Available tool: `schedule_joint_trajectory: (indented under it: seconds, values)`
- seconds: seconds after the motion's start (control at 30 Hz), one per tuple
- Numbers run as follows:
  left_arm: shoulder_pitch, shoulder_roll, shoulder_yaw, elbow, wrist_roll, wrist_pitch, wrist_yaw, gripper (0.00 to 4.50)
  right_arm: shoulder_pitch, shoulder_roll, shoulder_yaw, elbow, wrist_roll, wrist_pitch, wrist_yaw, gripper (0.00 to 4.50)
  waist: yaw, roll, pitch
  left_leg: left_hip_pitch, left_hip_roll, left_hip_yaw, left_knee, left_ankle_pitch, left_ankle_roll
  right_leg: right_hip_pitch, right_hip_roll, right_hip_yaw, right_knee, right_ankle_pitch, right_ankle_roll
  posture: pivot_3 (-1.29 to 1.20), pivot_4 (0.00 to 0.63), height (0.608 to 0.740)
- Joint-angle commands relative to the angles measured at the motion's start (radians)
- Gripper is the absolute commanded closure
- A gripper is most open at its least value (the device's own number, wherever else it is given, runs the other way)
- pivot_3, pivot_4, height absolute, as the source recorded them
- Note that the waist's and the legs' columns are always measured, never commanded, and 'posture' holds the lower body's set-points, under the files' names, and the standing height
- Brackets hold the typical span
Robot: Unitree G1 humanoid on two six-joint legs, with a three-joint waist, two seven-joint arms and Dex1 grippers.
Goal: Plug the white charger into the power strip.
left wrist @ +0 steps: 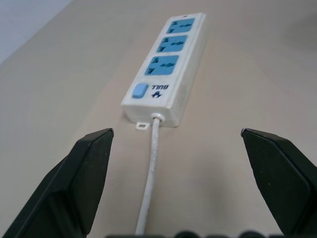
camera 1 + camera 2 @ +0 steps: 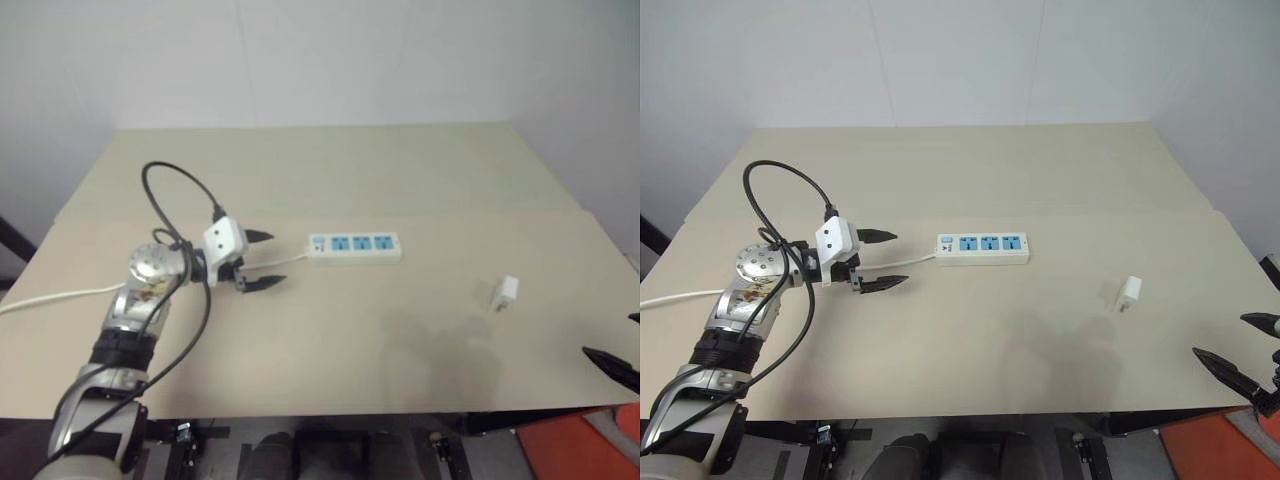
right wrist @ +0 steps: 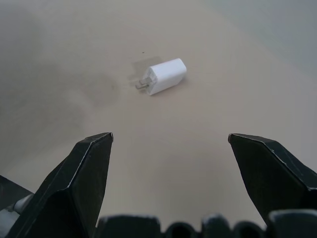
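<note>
Left gripper [image 2: 878, 260] open, empty, facing the strip [image 2: 982, 248] end. Right gripper [image 2: 1240, 346] open, empty; charger [image 2: 1128, 294] lies apart on table [image 2: 970, 170].

Power strip [image 2: 355, 246]: long white bar, three blue sockets, switch at its left end, thin white cord trailing left; flat, mid-tabletop. Charger [image 2: 505, 293]: small white block, unplugged, on its side, nearer the tabletop's right edge.

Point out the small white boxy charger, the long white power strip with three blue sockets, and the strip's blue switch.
small white boxy charger [image 3: 167, 75], right wrist view, on its top face.
long white power strip [image 1: 184, 82], left wrist view, on its side wall.
blue switch [image 1: 140, 91], left wrist view, on the button's middle.
</note>
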Motion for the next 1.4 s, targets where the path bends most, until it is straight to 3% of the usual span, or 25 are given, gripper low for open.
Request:
schedule_joint_trajectory:
  seconds: [0.03, 0.17, 0.27, 0.43, 0.7, 0.87, 1.03, 1.2, 1.4]
  values:
    - [-0.044, -0.016, 0.017, 0.056, 0.01, -0.06, 0.023, 0.0, -0.03, -0.007, 0.005, -0.001, -0.008, -0.008, -0.034, 0.05, 0.0, 0.0, 0.0, 0.0, 0.0, 0.0, 0.0, 0.0, 0.0, 0.0, 0.0, 0.0, 0.0, 0.0, 0.0, 0.0, 0.15, 0.74]
    - [-0.1, -0.077, 0.012, 0.164, 0.0, -0.085, 0.016, 0.0, -0.048, 0.002, 0.012, -0.021, 0.001, -0.004, -0.053, 0.05, 0.003, 0.0, 0.0, 0.0, 0.0, 0.0, 0.0, 0.0, 0.0, 0.0, 0.0, -0.001, 0.0, 0.0, 0.0, 0.0, 0.15, 0.74]
    - [-0.177, -0.127, -0.002, 0.316, 0.032, -0.227, 0.008, 0.0, -0.035, 0.026, 0.008, -0.051, 0.0, -0.005, -0.062, 0.05, 0.005, -0.001, 0.001, 0.0, -0.001, 0.0, 0.0, 0.0, 0.0, 0.0, 0.0, -0.001, 0.0, 0.0, 0.0, 0.0, 0.15, 0.74]
    - [-0.295, -0.149, -0.017, 0.562, 0.063, -0.32, -0.077, 0.0, -0.003, 0.081, 0.018, -0.102, -0.005, -0.01, -0.09, 0.05, -0.001, -0.002, 0.001, -0.001, -0.003, 0.0, 0.0, 0.0, 0.0, 0.0, 0.0, -0.001, -0.001, 0.0, 0.0, 0.0, 0.15, 0.74]
    - [-0.452, -0.189, -0.062, 0.834, 0.192, -0.351, -0.046, 0.0, 0.053, 0.167, -0.019, -0.253, 0.056, 0.015, -0.131, 0.05, -0.002, -0.003, 0.002, -0.001, -0.004, 0.0, 0.0, 0.0, 0.0, -0.001, 0.0, -0.002, 0.0, -0.001, 0.001, 0.0, 0.15, 0.74]
    - [-0.49, -0.217, -0.093, 0.899, 0.278, -0.35, 0.018, 0.0, 0.058, 0.17, 0.009, -0.359, 0.081, 0.065, -0.176, 0.05, -0.001, -0.004, 0.002, -0.001, -0.005, -0.001, 0.0, 0.0, 0.0, 0.0, -0.001, -0.002, 0.0, -0.001, 0.002, 0.0, 0.15, 0.74]
    - [-0.501, -0.239, -0.114, 0.924, 0.339, -0.331, 0.052, 0.0, -0.047, 0.115, 0.104, -0.434, 0.149, 0.136, -0.239, 0.05, -0.004, -0.005, 0.003, -0.001, -0.005, -0.001, 0.0, 0.0, 0.0, 0.0, 0.0, -0.002, 0.001, -0.001, 0.002, 0.0, 0.15, 0.74]
    - [-0.495, -0.256, -0.095, 0.934, 0.351, -0.3, 0.088, 0.0, -0.15, 0.058, 0.248, -0.408, 0.141, 0.182, -0.291, 0.05, 0.0, -0.005, 0.003, 0.0, -0.005, -0.001, 0.001, 0.0, 0.0, 0.0, -0.001, -0.002, 0.002, -0.001, 0.002, 0.0, 0.15, 0.74]
    - [-0.49, -0.258, -0.087, 0.937, 0.359, -0.274, 0.065, 0.0, -0.144, 0.049, 0.269, -0.378, 0.113, 0.174, -0.298, 0.05, 0.001, -0.005, 0.002, -0.001, -0.006, -0.001, 0.001, 0.0, 0.0, 0.0, -0.001, -0.002, 0.002, -0.001, 0.002, 0.0, 0.15, 0.74]
